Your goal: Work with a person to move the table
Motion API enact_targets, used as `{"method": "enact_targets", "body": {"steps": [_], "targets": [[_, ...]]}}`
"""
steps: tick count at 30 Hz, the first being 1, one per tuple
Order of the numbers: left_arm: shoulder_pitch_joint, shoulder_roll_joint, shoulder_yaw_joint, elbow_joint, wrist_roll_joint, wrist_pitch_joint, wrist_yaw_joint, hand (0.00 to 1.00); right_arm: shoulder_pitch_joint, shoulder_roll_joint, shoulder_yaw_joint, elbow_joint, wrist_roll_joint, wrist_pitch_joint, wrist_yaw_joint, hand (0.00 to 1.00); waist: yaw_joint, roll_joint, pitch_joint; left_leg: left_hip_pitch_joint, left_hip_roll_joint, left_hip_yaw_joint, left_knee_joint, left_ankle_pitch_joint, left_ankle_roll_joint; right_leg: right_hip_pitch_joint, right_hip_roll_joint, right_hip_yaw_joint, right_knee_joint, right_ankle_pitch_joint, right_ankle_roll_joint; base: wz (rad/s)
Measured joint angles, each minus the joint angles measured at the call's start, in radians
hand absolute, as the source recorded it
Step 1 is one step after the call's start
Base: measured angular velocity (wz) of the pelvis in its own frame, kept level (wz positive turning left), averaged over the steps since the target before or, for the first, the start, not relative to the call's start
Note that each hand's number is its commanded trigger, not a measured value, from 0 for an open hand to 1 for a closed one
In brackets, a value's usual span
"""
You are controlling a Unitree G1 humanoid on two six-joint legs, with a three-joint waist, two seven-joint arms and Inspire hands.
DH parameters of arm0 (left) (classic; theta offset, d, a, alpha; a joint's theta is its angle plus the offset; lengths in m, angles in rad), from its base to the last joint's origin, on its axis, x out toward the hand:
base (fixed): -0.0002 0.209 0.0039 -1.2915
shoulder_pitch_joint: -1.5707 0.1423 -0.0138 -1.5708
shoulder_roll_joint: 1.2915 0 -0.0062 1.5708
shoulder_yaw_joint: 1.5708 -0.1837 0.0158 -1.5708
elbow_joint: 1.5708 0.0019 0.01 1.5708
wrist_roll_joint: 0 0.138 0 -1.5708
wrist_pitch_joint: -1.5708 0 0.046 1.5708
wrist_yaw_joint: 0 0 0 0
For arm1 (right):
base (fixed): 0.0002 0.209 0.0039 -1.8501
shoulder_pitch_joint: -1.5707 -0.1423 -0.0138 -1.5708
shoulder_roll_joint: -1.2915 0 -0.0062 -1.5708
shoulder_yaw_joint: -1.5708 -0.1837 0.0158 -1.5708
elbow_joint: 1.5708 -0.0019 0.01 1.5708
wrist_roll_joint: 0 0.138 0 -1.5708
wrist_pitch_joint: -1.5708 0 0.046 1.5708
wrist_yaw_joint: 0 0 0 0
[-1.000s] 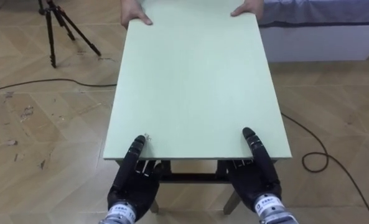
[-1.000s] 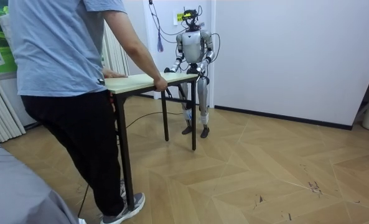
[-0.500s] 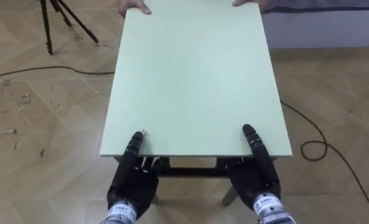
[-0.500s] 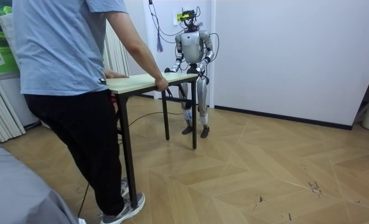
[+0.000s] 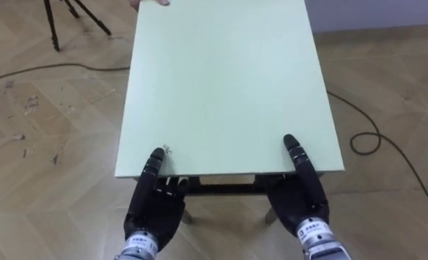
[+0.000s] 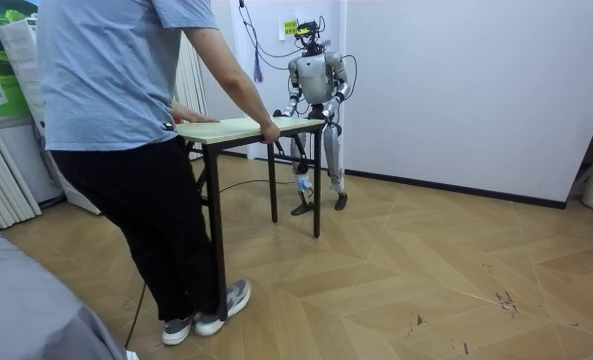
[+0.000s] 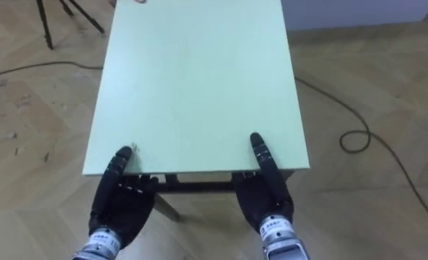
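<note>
Teamwork at the table (image 5: 224, 87), seen from the robot's eye cameras. The robot's left hand (image 5: 154, 206) and right hand (image 5: 302, 196) clamp the near short edge, each thumb laid flat on top and the fingers curled beneath the board. At the far end a person (image 6: 116, 120) holds on too, the person's hand (image 6: 269, 131) wrapped over a corner.

I judge the grasp at both ends done and the carry under way or about to be. I cannot tell whether the legs (image 6: 317, 190) are clear of the floor (image 6: 426, 280). No destination shows, so the walk and the set-down are left.

The top is a thin rectangular slab, pale green, matt and smooth, with square corners and one small scuff beside the left thumb. Under it runs a dark frame on slim, straight legs that look like metal.

The floor is herringbone wood, worn and flecked with marks. A dark cable (image 5: 376, 141) loops across it near the table's right side, and a black tripod (image 5: 55, 22) stands off to the left.
</note>
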Motion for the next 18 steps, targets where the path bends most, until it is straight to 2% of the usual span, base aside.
{"method": "enact_targets", "body": {"steps": [1,2,4,6,7,8,9,10,11,12,13,14,16,18], "targets": [[-0.001,0.000,0.000,0.003,-0.006,0.003,0.000,1.00,0.003,0.001,-0.010,0.002,-0.002,0.009,0.004,1.00,0.000,-0.002,0.0004,-0.013,-0.026,0.002,-0.012,0.008,0.034,-0.017,-0.019,0.009,-0.003,0.024,0.002,0.04],[-0.001,0.000,0.000,0.016,-0.014,0.016,-0.007,1.00,0.011,0.002,-0.024,0.004,-0.013,0.026,0.004,1.00,-0.004,-0.002,0.0002,-0.024,-0.047,0.005,-0.017,0.020,0.056,-0.020,-0.037,0.016,-0.017,0.050,0.006,0.05],[-0.001,0.001,0.000,0.052,-0.020,0.038,-0.031,1.00,0.031,0.005,-0.046,0.012,-0.025,0.047,0.010,1.00,0.000,-0.004,0.0000,-0.029,-0.077,0.012,-0.024,0.039,0.081,-0.015,-0.055,0.040,-0.044,0.089,0.013,0.01],[0.013,0.001,0.000,0.069,-0.028,0.052,-0.052,1.00,0.052,0.003,-0.059,0.012,-0.041,0.070,0.019,1.00,0.002,-0.012,-0.0003,-0.043,-0.106,0.026,-0.021,0.056,0.098,-0.013,-0.069,0.055,-0.088,0.131,0.032,-0.04],[0.026,0.000,0.000,0.069,-0.027,0.059,-0.065,1.00,0.065,0.007,-0.070,0.011,-0.057,0.079,0.030,1.00,-0.007,-0.020,-0.0008,-0.063,-0.124,0.026,-0.020,0.072,0.112,-0.013,-0.082,0.060,-0.123,0.161,0.070,0.14],[0.033,0.001,-0.003,0.069,-0.026,0.065,-0.074,1.00,0.079,0.008,-0.074,0.012,-0.060,0.084,0.043,1.00,-0.014,-0.027,-0.0021,-0.084,-0.132,0.030,-0.018,0.090,0.126,-0.013,-0.087,0.077,-0.159,0.194,0.156,0.20],[0.038,0.003,-0.003,0.069,-0.027,0.065,-0.080,1.00,0.084,0.010,-0.082,0.011,-0.059,0.090,0.047,1.00,-0.021,-0.030,-0.0022,-0.095,-0.131,0.031,-0.014,0.097,0.132,-0.013,-0.089,0.087,-0.163,0.205,0.200,0.40],[0.044,0.010,-0.003,0.070,-0.024,0.071,-0.085,1.00,0.101,0.019,-0.098,0.012,-0.060,0.104,0.049,1.00,-0.043,-0.033,-0.0016,-0.107,-0.123,0.039,-0.011,0.114,0.139,-0.023,-0.109,0.113,-0.076,0.175,0.200,0.75],[0.047,0.014,-0.011,0.071,-0.010,0.075,-0.085,1.00,0.130,0.030,-0.106,0.012,-0.059,0.110,0.063,1.00,-0.064,-0.042,-0.0024,-0.105,-0.108,0.069,-0.023,0.133,0.140,-0.031,-0.140,0.137,0.099,0.065,0.178,0.88],[0.047,0.018,-0.018,0.071,-0.006,0.075,-0.086,1.00,0.146,0.037,-0.109,0.012,-0.058,0.107,0.072,1.00,-0.066,-0.052,-0.0034,-0.104,-0.107,0.079,-0.035,0.143,0.142,-0.032,-0.156,0.156,0.187,0.009,0.171,0.73],[0.053,0.025,-0.024,0.070,0.006,0.075,-0.092,1.00,0.167,0.041,-0.106,0.012,-0.051,0.099,0.084,1.00,-0.056,-0.071,-0.0075,-0.105,-0.106,0.102,-0.052,0.162,0.143,-0.021,-0.176,0.191,0.322,-0.075,0.169,0.25],[0.070,0.027,-0.024,0.069,0.012,0.072,-0.104,1.00,0.176,0.039,-0.099,0.011,-0.051,0.097,0.090,1.00,-0.051,-0.077,-0.0092,-0.110,-0.101,0.115,-0.051,0.165,0.149,0.012,-0.191,0.206,0.412,-0.130,0.178,0.00],[0.103,0.027,-0.018,0.063,0.011,0.069,-0.125,1.00,0.177,0.032,-0.086,0.012,-0.055,0.091,0.091,1.00,-0.048,-0.078,-0.0092,-0.122,-0.094,0.126,-0.034,0.165,0.149,0.053,-0.192,0.230,0.495,-0.152,0.185,-0.23],[0.109,0.028,-0.017,0.063,0.011,0.069,-0.131,1.00,0.178,0.028,-0.073,0.012,-0.049,0.084,0.093,1.00,-0.038,-0.088,-0.0041,-0.131,-0.098,0.127,-0.029,0.176,0.139,0.052,-0.177,0.251,0.487,-0.156,0.191,-0.12]]}}
